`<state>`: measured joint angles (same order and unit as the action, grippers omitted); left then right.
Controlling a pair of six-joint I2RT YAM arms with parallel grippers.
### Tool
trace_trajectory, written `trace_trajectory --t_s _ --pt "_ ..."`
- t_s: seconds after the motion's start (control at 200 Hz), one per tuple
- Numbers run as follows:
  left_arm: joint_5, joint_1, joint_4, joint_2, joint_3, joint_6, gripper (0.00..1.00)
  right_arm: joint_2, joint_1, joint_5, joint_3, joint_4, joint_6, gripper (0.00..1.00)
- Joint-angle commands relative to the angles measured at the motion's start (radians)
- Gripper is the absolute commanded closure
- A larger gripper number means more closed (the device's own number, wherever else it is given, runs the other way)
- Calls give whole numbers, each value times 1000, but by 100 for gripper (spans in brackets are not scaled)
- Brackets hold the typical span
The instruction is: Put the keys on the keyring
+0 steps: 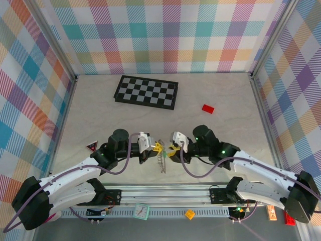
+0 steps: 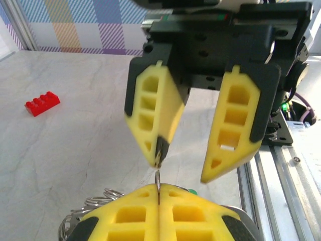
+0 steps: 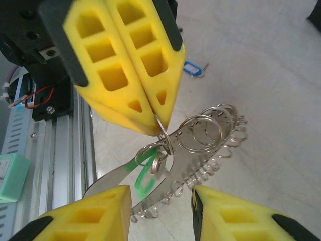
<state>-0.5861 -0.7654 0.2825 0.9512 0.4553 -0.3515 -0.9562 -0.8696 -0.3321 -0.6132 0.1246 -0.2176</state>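
Right wrist: blue key (image 3: 191, 69) beyond keyring (image 3: 220, 116)

keyring (image 1: 162, 161) between my left gripper (image 1: 157, 147) and right gripper (image 1: 171, 150), near the counter's (image 1: 225, 90) front edge, board (image 1: 146, 92) behind, brick (image 1: 207, 108) back right, triangle (image 1: 91, 146) far left

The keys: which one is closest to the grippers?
The green key, by the ring that the left gripper pinches; the blue key lies apart on the table.
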Motion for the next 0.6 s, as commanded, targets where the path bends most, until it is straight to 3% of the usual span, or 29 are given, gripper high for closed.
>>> trace_trajectory --t_s 0.0,0.26,0.595 --pt "-42 -6 76 -20 -11 7 100 52 6 15 35 -52 -10 63" --pt "-76 -6 102 -13 -16 19 100 13 6 -40 38 -188 38 72" --pt "-90 -6 130 -14 -25 28 100 -55 6 -77 24 -231 57 80"
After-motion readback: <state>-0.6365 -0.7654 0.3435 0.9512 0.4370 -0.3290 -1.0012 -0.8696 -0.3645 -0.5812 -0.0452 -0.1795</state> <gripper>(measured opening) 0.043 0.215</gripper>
